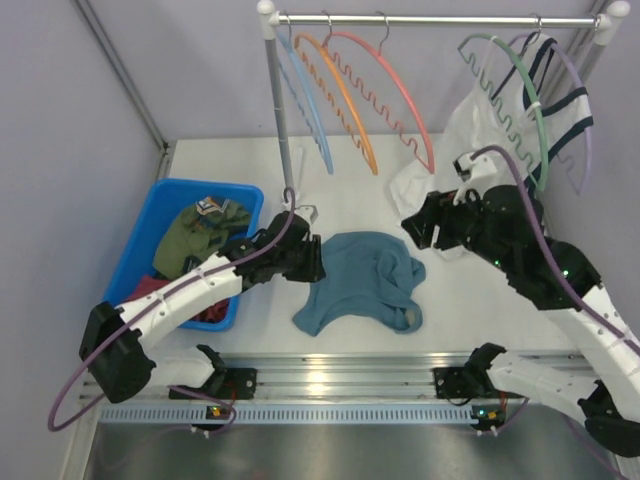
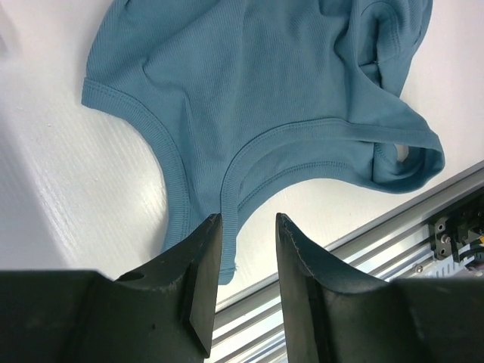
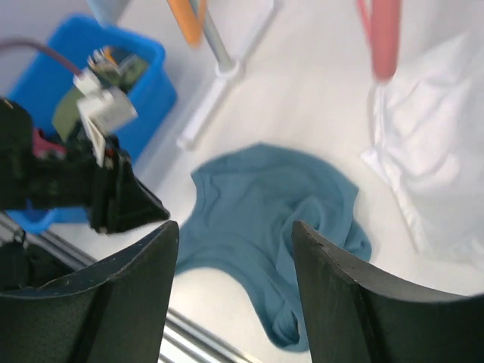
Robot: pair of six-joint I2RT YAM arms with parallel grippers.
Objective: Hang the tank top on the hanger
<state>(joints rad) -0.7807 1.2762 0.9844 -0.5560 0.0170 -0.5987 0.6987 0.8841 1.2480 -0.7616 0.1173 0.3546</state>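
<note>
The teal-blue tank top [image 1: 362,280] lies crumpled on the white table between both arms. My left gripper [image 1: 310,258] hovers at its left edge and is open. In the left wrist view a strap of the tank top [image 2: 265,83] runs down beside the left finger, with the left gripper [image 2: 248,219] gripping nothing. My right gripper [image 1: 412,228] hangs open above the garment's right side. From the right wrist, the tank top [image 3: 265,212] shows below the wide-apart right gripper [image 3: 234,227]. The salmon hanger [image 1: 405,95] hangs empty on the rail, and its lower tip [image 3: 382,38] shows above.
A blue bin [image 1: 140,235] at the left holds an olive-green garment [image 1: 200,235]. The rack's pole [image 1: 278,110] stands behind the left gripper. An orange hanger [image 1: 345,100] hangs beside the salmon one. A white navy-trimmed top [image 1: 480,130] hangs at the right. An aluminium rail [image 1: 330,375] edges the front.
</note>
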